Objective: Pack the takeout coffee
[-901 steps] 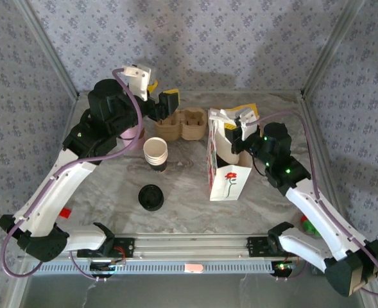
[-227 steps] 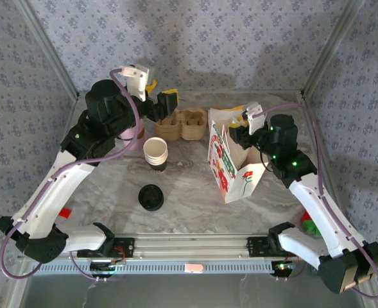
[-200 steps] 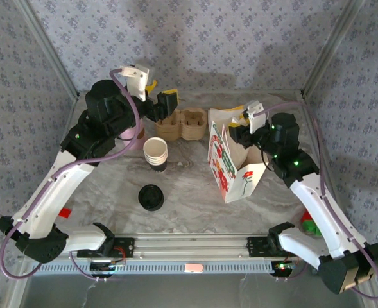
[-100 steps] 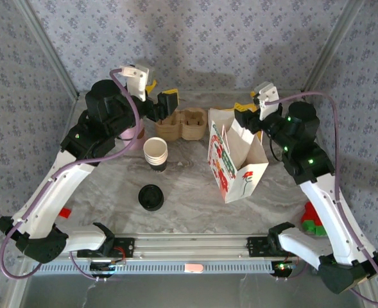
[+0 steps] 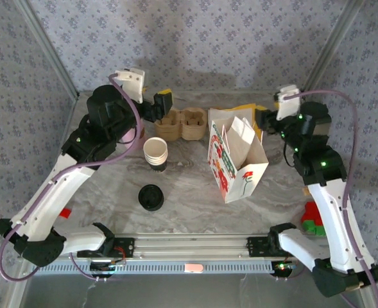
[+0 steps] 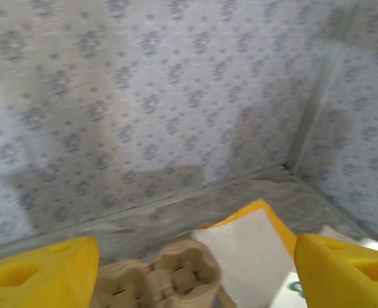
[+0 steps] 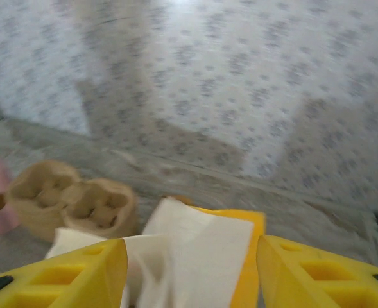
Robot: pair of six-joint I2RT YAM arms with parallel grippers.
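The takeout coffee [image 5: 151, 197], a black disc from above, stands on the marble table near the front, left of centre. A white paper bag [image 5: 245, 178] with a red flower stands slightly tilted at centre right, its mouth open upward. My left gripper [image 5: 158, 108] hovers open at the back left beside a cardboard cup carrier [image 5: 182, 123]. In the left wrist view the left gripper [image 6: 195, 276] has nothing between its yellow fingers [image 6: 41, 273]. My right gripper [image 5: 266, 120] hangs open to the right of the bag's top, apart from it. In the right wrist view the right gripper [image 7: 189, 276] is empty.
A leaning stack of lidless paper cups [image 5: 155, 151] stands between the carrier and the coffee. A yellow sheet [image 5: 246, 108] lies behind the bag, white paper [image 7: 195, 247] over it. The carrier [image 6: 169, 279] sits near the back wall. Red and green blocks [image 5: 313, 218] lie far right.
My right gripper let go of the bag's top and drew back up and to the right; the bag stays tilted with its mouth open. The left gripper has shifted slightly.
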